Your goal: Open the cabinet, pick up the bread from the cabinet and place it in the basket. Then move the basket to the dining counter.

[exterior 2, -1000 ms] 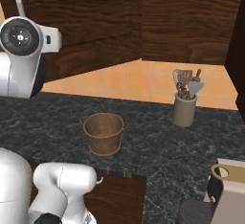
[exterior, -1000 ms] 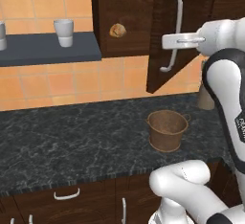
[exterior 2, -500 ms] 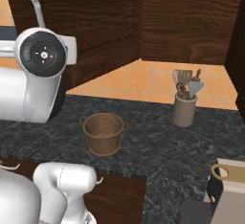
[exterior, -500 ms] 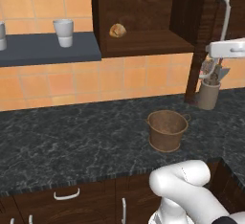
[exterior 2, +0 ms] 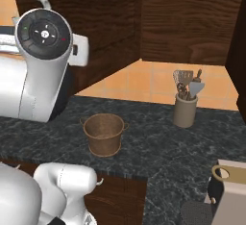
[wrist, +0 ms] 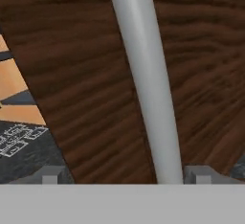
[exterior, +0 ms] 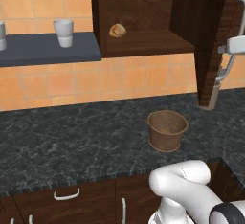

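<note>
The dark-brown wall cabinet (exterior: 143,7) stands open, its door (exterior: 215,41) swung far out to the right and seen edge-on. On its shelf, at the left, lies the small tan bread (exterior: 117,30). The woven basket (exterior: 166,129) (exterior 2: 104,132) sits empty on the black counter below. My gripper (exterior: 228,47) (wrist: 125,174) is open at the door's silver bar handle (wrist: 148,84), which runs up between the fingertips (wrist: 200,173) and touches the right one. The dining counter is out of view.
A utensil pot (exterior 2: 185,109) stands at the back of the black speckled counter (exterior: 72,137), right of the basket. Cups (exterior: 63,31) rest on a grey wall shelf to the left. A beige object with a ring (exterior 2: 230,195) sits at the near right corner. Low drawers (exterior: 67,195) lie below.
The cabinet door has swung from half open to wide open, to the right. My gripper went right with the handle. Bread and basket have not moved.
</note>
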